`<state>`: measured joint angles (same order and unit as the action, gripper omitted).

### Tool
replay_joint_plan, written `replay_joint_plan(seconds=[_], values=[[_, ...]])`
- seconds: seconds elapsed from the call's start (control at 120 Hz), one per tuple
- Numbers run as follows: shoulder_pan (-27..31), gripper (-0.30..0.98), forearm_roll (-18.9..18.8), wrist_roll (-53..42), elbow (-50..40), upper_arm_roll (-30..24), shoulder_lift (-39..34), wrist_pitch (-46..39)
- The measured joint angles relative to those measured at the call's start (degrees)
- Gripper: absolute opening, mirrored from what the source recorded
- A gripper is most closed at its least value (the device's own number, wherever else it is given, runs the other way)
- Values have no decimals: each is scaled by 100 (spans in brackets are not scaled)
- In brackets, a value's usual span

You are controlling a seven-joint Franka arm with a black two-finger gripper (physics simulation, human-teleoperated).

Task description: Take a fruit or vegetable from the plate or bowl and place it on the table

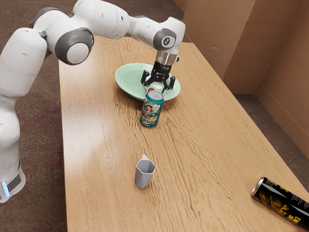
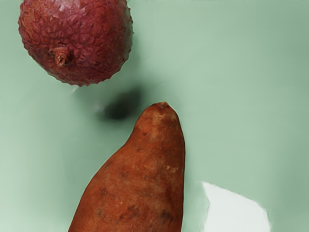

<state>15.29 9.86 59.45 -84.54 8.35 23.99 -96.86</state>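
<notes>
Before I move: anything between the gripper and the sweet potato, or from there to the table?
Nothing visible between gripper and sweet potato. Toward the table: the plate's rim, plus the teal can in front of it in the exterior view.

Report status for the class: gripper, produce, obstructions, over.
Gripper open, low over green plate. Sweet potato on plate, lychee nearby. Teal drink can upright beside plate, possible snag.

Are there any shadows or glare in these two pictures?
Exterior view: pale sheen on part of the brown wooden table. Wrist view: soft dark smudge, probably shadow, on the green plate between the bumpy round red fruit and orange-brown sweet potato; white patch beside the potato, possibly glare.
</notes>
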Motion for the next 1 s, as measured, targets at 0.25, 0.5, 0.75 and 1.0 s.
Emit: replay_joint_plan(seconds=[0.25,0.5,0.75,1.0], values=[[12,30,-72,-69,5,-1,5,59],[11,12,-178,-274,18,-2,-4,176],[-1,9,-170,-537,18,71,-26,222],[-5,15,-77,-754,15,78,-31,146]])
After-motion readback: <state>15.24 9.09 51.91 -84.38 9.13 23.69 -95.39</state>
